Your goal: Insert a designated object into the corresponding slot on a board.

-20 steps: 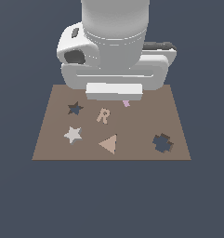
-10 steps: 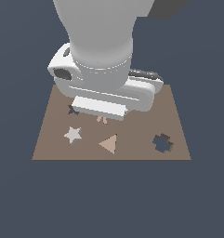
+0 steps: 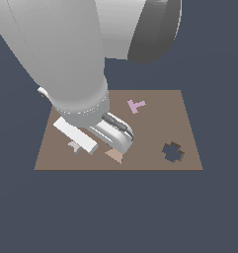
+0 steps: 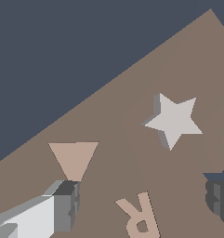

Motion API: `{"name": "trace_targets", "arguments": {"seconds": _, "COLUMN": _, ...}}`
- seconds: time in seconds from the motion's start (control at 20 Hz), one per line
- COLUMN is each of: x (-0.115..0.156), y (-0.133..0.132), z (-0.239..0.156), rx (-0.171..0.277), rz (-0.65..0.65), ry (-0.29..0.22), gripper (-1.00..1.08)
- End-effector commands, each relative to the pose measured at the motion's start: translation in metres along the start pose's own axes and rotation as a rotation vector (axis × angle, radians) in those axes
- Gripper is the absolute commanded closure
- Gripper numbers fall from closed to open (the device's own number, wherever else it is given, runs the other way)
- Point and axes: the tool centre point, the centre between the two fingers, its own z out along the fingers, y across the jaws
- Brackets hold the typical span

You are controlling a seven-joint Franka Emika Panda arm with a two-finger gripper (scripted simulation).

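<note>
In the wrist view the gripper (image 4: 143,204) stands wide open and holds nothing, its two grey fingers (image 4: 64,204) either side of one tan letter R (image 4: 139,216), with one tan triangle (image 4: 74,159) just beside one finger. Beyond lies one flat off-white five-pointed star piece (image 4: 174,121), untouched on the matte brown rectangular board (image 4: 132,107). In the exterior view the arm hides the star slot, leaving one dark lobed cut-out (image 3: 173,152) and one pink T-shaped piece (image 3: 136,105) visible.

The exterior view looks down from afar; the wrist view hovers close, both sharing the board (image 3: 155,128).
</note>
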Motion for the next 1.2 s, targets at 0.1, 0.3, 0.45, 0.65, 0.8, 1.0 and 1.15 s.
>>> {"name": "trace_targets", "arguments": {"seconds": 0.1, "x": 0.02, "y": 0.015, "z": 0.017, "rx": -0.002, "rz": 0.168, "ry": 0.002, "gripper": -0.92}}
{"name": "trace_targets", "arguments": {"seconds": 0.3, "x": 0.031, "y": 0.027, "z": 0.028, "rx": -0.002, "rz": 0.282, "ry": 0.003, "gripper": -0.92}}
{"name": "trace_targets", "arguments": {"seconds": 0.45, "x": 0.037, "y": 0.035, "z": 0.035, "rx": -0.003, "rz": 0.349, "ry": 0.003, "gripper": -0.92}}
{"name": "trace_targets", "arguments": {"seconds": 0.65, "x": 0.042, "y": 0.043, "z": 0.041, "rx": -0.003, "rz": 0.411, "ry": 0.003, "gripper": -0.92}}
{"name": "trace_targets", "arguments": {"seconds": 0.8, "x": 0.044, "y": 0.046, "z": 0.044, "rx": -0.003, "rz": 0.438, "ry": 0.003, "gripper": -0.92}}
{"name": "trace_targets", "arguments": {"seconds": 1.0, "x": 0.044, "y": 0.047, "z": 0.044, "rx": -0.004, "rz": 0.441, "ry": 0.003, "gripper": -0.92}}
{"name": "trace_targets", "arguments": {"seconds": 1.15, "x": 0.044, "y": 0.047, "z": 0.048, "rx": -0.004, "rz": 0.442, "ry": 0.003, "gripper": -0.92}}
